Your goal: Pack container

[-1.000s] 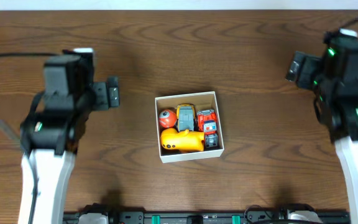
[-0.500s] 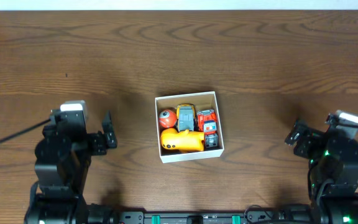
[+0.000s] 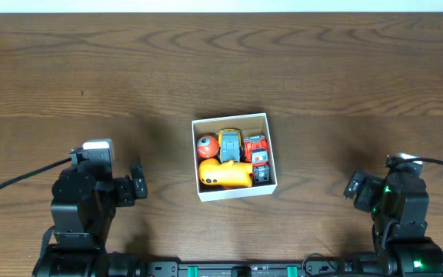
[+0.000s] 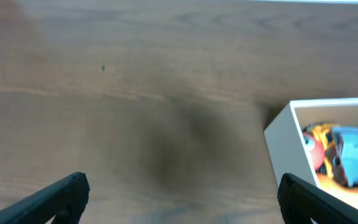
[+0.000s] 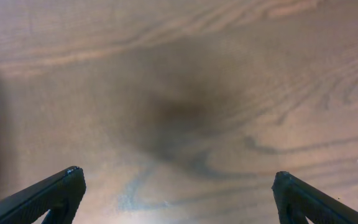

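The container (image 3: 231, 120), a small square box with white walls, sits at the middle of the table. It holds an orange ball (image 3: 207, 145), a grey and yellow toy (image 3: 230, 142), a red toy car (image 3: 256, 146) and a large orange toy (image 3: 225, 174). Its left wall and some toys show at the right of the left wrist view (image 4: 284, 146). My left gripper (image 3: 137, 185) is open and empty, left of the box near the front edge. My right gripper (image 3: 354, 187) is open and empty, right of the box. In both wrist views the fingers (image 4: 179, 193) (image 5: 176, 190) are spread wide.
The table is dark brown wood (image 3: 221, 69). A black rail (image 3: 237, 269) runs along the front edge between the two arm bases.
Both arms have drawn back toward the front edge of the table, away from the box. The box and its toys have not moved.
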